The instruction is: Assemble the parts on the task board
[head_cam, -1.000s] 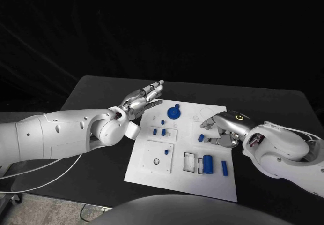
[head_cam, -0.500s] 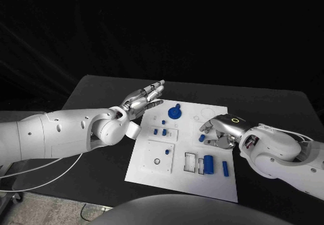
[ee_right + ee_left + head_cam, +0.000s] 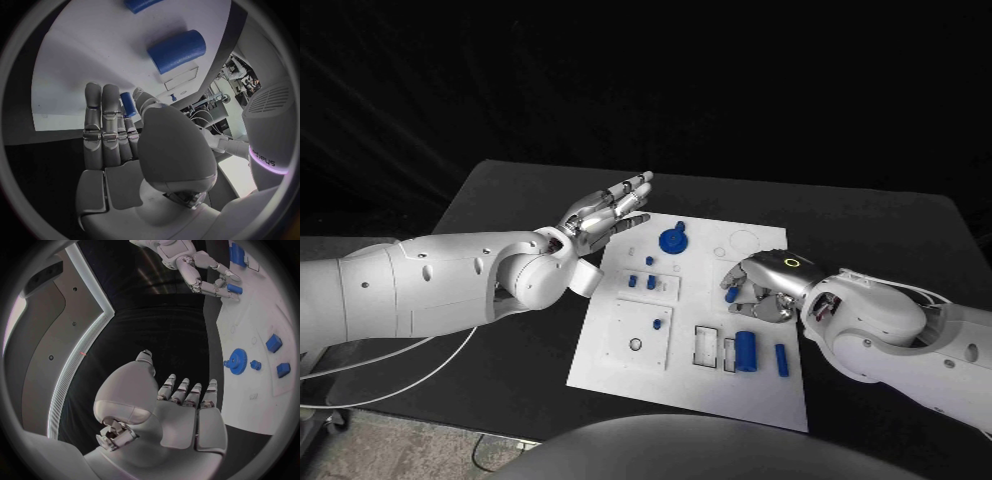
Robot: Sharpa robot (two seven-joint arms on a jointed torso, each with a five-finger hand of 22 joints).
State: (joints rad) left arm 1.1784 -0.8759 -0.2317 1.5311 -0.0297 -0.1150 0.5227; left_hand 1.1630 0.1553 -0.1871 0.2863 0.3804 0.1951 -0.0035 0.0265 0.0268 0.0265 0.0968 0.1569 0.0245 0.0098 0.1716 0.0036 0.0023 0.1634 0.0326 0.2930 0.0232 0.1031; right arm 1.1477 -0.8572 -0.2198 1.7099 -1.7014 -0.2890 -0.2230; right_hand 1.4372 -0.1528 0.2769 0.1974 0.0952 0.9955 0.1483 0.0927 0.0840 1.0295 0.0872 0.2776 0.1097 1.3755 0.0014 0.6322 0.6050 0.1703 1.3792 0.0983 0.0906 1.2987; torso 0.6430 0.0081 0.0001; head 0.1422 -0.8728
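Observation:
The white task board lies mid-table. My right hand is low over its right side, thumb and fingers part open round a small blue peg that still touches the board; the same peg sits between thumb and fingers in the right wrist view. My left hand is raised by the board's far left corner, flat, fingers apart, holding nothing. A blue gear stands near the far edge. A large blue cylinder and a blue bar lie near the front right.
Small blue blocks stand in the board's left middle, with a black ring and two rectangular slots further forward. The black table runs wide on both sides of the board.
My right hand has slid left across the board and closed in on the small blue peg. The peg has stayed in place. The left hand has not moved.

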